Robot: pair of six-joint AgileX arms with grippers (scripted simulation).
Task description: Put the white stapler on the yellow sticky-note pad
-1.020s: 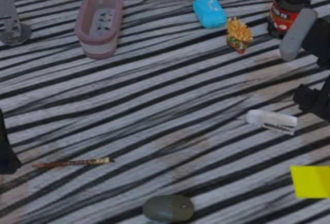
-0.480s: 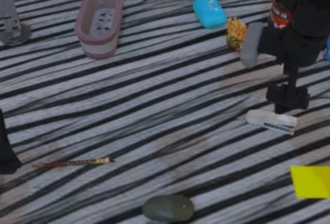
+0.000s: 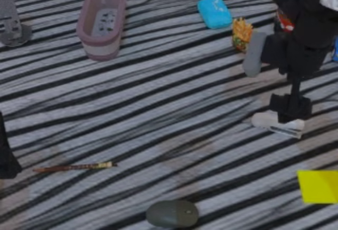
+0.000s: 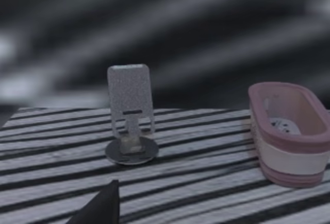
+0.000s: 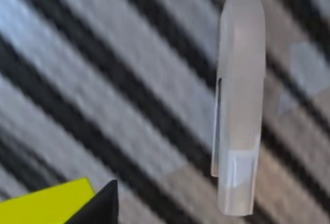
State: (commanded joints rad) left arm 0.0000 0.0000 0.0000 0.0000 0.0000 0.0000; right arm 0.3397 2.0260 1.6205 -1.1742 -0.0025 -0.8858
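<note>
The small elongated white plastic stapler lies on the striped tabletop near its right side, long axis running left to right. The right gripper hangs directly over the stapler's middle; half a second ago it stood a little farther back. Whether its jaws are open or closed, I cannot tell. The flat bright yellow square pad waits near, toward the front right edge. The left arm is parked at the left edge.

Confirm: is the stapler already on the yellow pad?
No. In the top view the white stapler lies on the striped table, apart from the yellow pad, with the right gripper over it.
</note>
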